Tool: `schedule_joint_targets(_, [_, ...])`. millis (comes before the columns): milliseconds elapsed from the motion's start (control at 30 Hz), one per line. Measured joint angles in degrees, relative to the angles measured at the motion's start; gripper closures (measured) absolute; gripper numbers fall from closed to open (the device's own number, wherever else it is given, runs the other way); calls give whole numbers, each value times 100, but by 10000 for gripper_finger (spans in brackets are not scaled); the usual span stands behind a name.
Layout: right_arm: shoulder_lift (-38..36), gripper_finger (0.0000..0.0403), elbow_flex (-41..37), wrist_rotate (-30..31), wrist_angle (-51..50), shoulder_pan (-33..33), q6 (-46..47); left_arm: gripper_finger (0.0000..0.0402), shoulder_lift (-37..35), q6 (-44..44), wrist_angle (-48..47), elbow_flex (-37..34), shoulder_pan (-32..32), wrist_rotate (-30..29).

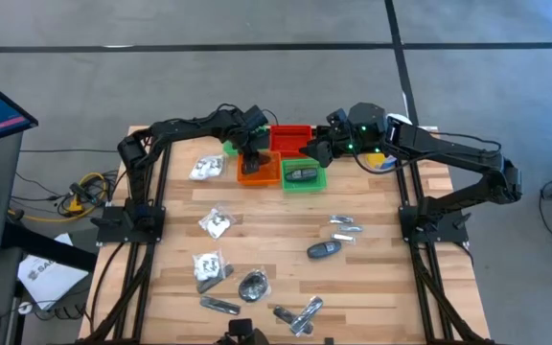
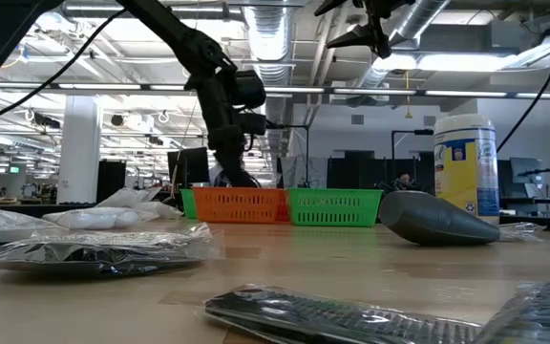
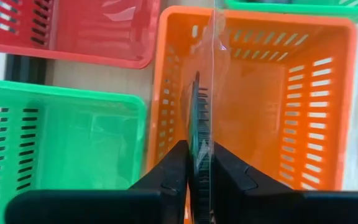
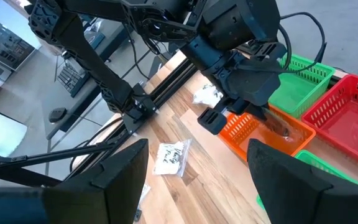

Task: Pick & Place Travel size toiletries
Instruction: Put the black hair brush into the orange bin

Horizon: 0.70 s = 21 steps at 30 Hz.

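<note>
My left pincer (image 3: pixel 199 177) is clamped narrow on a clear packet (image 3: pixel 202 118) with a black round piece inside, held edge-on over the orange tray (image 3: pixel 303 93). A red tray (image 3: pixel 98 34) and a green tray (image 3: pixel 55 143) sit beside it. My right pincer (image 4: pixel 197 180) stands wide and empty above the tray cluster. More toiletries (image 1: pixel 217 222) lie scattered across the table (image 1: pixel 372 240), well apart from the trays.

Canister (image 2: pixel 466 164) label print, illegible
</note>
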Motion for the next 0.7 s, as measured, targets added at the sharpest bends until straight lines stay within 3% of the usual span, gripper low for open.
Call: schedule_joint_targets(700, [1,138,0,0,0,0,0,319,0,0,160,0,0,-867])
